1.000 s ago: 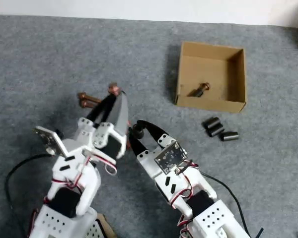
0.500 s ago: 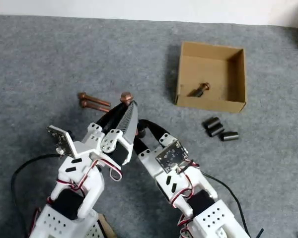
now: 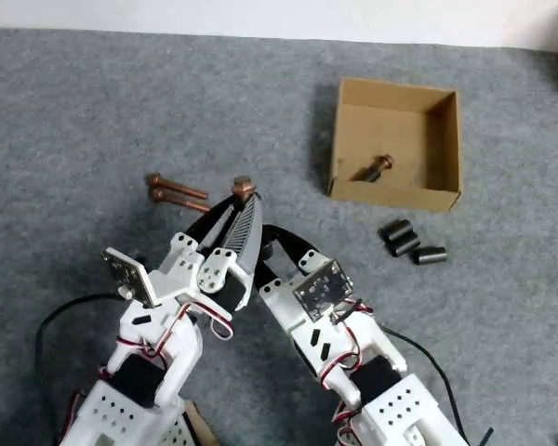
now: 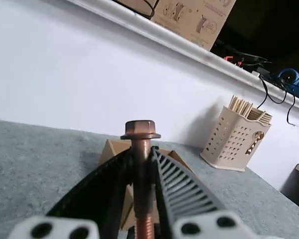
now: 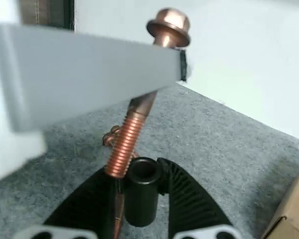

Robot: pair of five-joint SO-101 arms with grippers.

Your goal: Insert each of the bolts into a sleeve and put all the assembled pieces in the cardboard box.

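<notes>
My left gripper [image 3: 237, 206] is shut on a copper bolt [image 4: 141, 172], held upright with its flanged head [image 3: 244, 187] on top. Its threaded end [image 5: 124, 149] hangs right beside the mouth of a black sleeve [image 5: 141, 191], which my right gripper [image 5: 139, 199] holds shut between its black fingers. In the high view the two grippers meet near the table's centre, the right gripper [image 3: 265, 249] partly under the left one. Two more bolts [image 3: 175, 191] lie on the grey carpet to the left. The cardboard box [image 3: 395, 144] holds one assembled piece [image 3: 375, 169].
Three black sleeves [image 3: 409, 242] lie on the carpet just in front of the box. A cream perforated holder [image 4: 235, 139] with sticks stands against the white wall. Black cables trail from both arm bases near the front edge.
The left arm has lowered the bolt a little and moved it slightly right, bringing its threaded end beside the mouth of the right gripper's sleeve. The right arm has barely moved.
</notes>
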